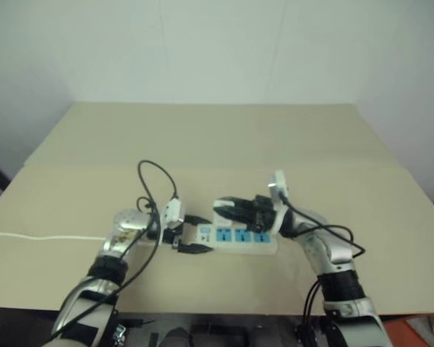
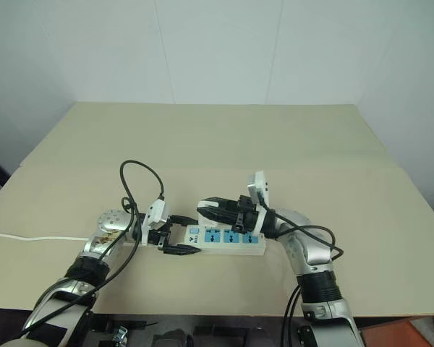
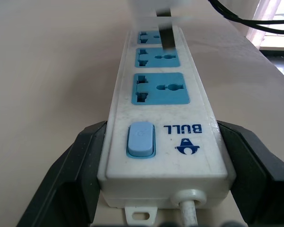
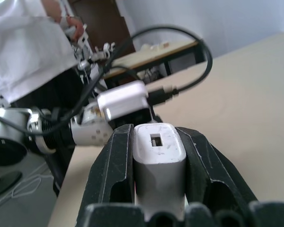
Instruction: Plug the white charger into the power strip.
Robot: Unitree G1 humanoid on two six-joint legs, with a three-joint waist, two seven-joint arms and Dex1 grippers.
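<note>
**Charger poised above the strip**

Beige tabletop carried the power strip, its switch end braced between our left gripper's spread fingers. Our right gripper, clamped on the white charger, hung over the sockets along its length.

- Beige table: wide and bare at the back, meeting a white wall.
- Person in white clothing beyond the table's edge.
</note>
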